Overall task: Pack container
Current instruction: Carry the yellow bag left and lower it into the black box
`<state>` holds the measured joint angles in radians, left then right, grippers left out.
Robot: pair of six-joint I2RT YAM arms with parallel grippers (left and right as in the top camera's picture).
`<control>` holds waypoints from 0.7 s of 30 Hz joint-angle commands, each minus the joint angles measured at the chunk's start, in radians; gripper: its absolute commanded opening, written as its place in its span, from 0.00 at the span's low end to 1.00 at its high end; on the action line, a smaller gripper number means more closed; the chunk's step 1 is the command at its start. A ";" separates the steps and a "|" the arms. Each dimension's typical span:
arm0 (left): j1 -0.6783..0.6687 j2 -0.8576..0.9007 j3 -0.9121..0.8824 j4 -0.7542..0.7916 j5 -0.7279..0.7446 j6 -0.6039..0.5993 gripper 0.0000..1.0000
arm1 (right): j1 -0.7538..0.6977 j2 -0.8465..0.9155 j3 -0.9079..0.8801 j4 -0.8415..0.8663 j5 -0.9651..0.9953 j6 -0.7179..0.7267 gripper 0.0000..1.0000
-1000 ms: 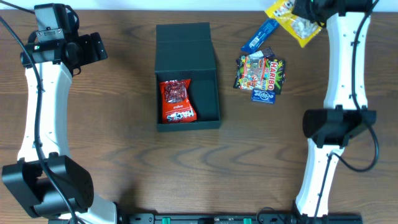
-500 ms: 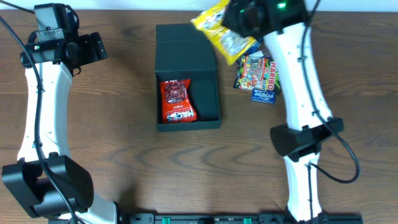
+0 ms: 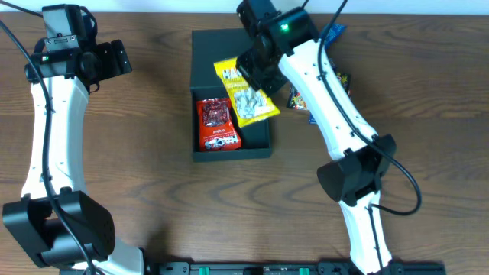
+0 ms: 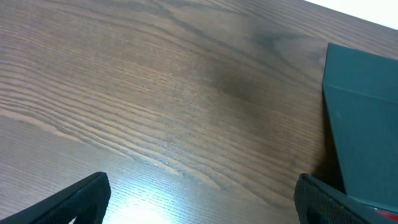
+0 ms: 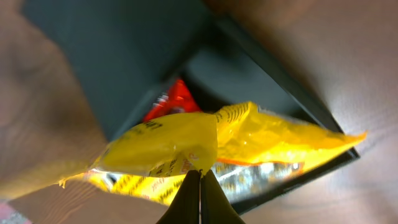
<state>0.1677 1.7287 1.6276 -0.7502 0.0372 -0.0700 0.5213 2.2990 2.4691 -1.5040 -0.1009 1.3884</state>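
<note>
The container (image 3: 229,153) sits open in the middle of the tabletop (image 3: 153,198), its flap lid lying flat toward the far edge. Being cardboard, it is probably light and stiff enough to slide, but its thin walls could dent. A side wall or the flap's hinge edge looks the best hold. The yellow packet (image 3: 244,95) hangs over its right half, pinched at a seam by the closed right fingers (image 5: 191,202). It looks soft and slippery, and "HA" is legible on it. The red packet (image 3: 218,124) lies inside, its print unreadable. The left fingers (image 4: 81,199) are spread wide and empty.
</note>
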 commanded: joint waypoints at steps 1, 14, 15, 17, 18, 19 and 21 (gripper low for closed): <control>0.003 0.011 0.011 0.003 -0.019 0.010 0.96 | 0.003 -0.006 -0.056 0.004 -0.045 0.066 0.02; 0.003 0.011 0.011 0.002 -0.019 0.002 0.95 | 0.001 -0.006 -0.128 0.054 -0.160 -0.018 0.02; 0.003 0.011 0.011 0.002 -0.018 0.002 0.95 | 0.001 -0.006 -0.128 0.048 -0.145 -0.018 0.02; 0.003 0.011 0.011 -0.001 -0.019 0.002 0.95 | 0.001 -0.006 -0.128 0.045 -0.092 -0.033 0.02; 0.003 0.011 0.011 -0.002 -0.019 0.002 0.95 | 0.002 -0.006 -0.128 0.046 -0.053 -0.060 0.02; 0.003 0.011 0.011 -0.002 -0.019 0.002 0.96 | 0.002 -0.006 -0.128 0.048 -0.029 -0.098 0.02; 0.003 0.011 0.011 -0.002 -0.019 0.002 0.95 | 0.002 -0.006 -0.127 0.082 -0.023 -0.300 0.30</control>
<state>0.1677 1.7290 1.6276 -0.7513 0.0372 -0.0704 0.5209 2.2990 2.3451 -1.4376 -0.1780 1.2858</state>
